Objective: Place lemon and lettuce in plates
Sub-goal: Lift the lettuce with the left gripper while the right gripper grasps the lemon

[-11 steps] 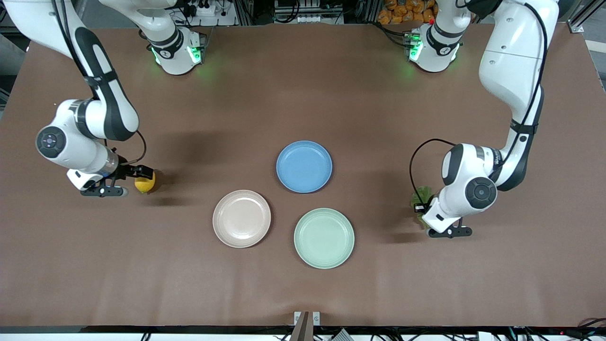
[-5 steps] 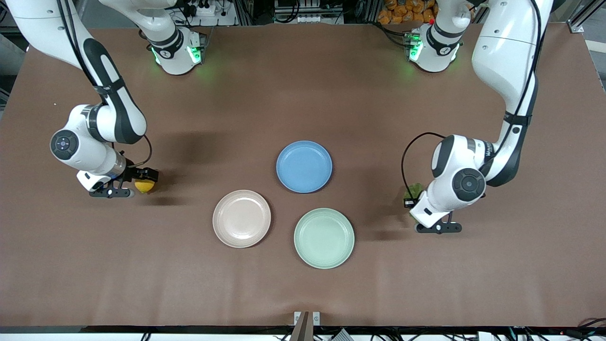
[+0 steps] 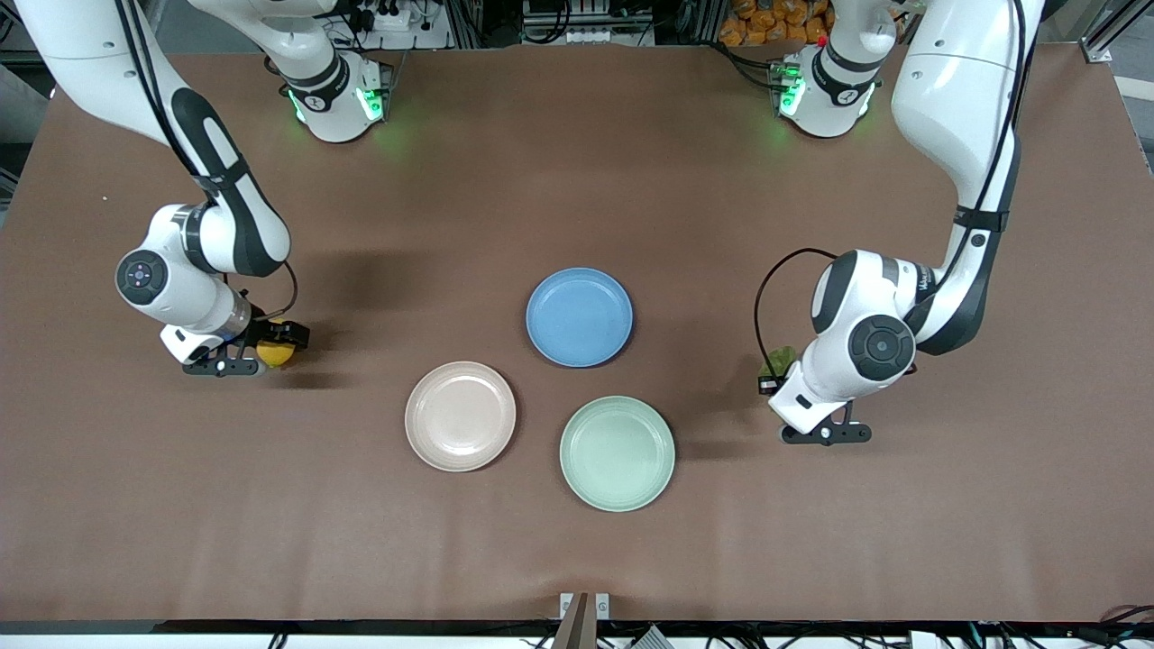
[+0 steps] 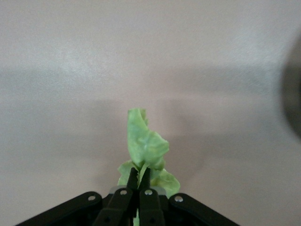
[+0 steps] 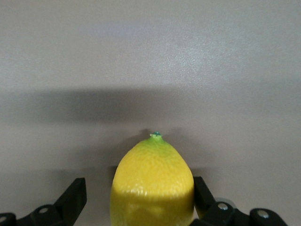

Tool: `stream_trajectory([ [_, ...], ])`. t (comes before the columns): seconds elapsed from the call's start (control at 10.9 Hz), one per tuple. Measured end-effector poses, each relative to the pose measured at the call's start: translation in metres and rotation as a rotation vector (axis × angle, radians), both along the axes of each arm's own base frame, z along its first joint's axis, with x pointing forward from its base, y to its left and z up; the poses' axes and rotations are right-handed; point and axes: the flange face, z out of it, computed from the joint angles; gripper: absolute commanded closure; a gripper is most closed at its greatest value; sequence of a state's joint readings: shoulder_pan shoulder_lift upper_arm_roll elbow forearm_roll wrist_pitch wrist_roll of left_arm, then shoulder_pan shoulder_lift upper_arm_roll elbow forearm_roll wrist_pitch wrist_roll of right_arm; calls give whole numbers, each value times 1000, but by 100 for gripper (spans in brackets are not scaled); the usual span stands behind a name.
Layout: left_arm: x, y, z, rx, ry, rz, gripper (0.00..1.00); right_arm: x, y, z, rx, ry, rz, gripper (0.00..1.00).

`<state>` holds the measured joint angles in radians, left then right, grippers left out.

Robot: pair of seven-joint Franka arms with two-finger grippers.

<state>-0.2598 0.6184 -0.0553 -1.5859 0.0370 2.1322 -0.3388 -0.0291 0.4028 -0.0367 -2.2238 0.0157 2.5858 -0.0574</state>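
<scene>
The yellow lemon [image 3: 275, 353] lies on the brown table toward the right arm's end. My right gripper [image 3: 281, 342] is down around it, open. In the right wrist view the lemon [image 5: 153, 183] sits between the fingers, one pad [image 5: 200, 193] against it and the other [image 5: 75, 197] a little apart. My left gripper [image 3: 773, 374] is shut on the wrinkly green lettuce [image 3: 781, 358] and holds it well above the table toward the left arm's end. The leaf [image 4: 146, 146] sticks out past the closed left gripper [image 4: 139, 172]. The beige-pink plate [image 3: 460, 415] and the mint green plate [image 3: 617, 453] are empty.
A blue plate [image 3: 579, 316], empty, lies farther from the front camera than the two task plates. All three plates sit close together mid-table between the two grippers. The brown table [image 3: 577, 180] is bare around them.
My left gripper has carried the lettuce toward the plates. My right gripper has slid a little farther around the lemon, which has stayed in place.
</scene>
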Motion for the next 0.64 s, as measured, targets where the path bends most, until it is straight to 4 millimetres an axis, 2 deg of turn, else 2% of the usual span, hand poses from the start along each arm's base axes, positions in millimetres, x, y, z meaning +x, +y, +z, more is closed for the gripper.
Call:
stream_trajectory([
  [0.28,-2,-19,9,0,-9,20,100,-6,-2,-18,-2,0,-4,0],
  [0.37,-2,-23,12,0,-14,23,100,-6,-2,-18,-2,-1,-4,5],
  [0.64,-3,-37,24,-16,-31,46,100,-7,-2,-19,-2,0,-4,48],
])
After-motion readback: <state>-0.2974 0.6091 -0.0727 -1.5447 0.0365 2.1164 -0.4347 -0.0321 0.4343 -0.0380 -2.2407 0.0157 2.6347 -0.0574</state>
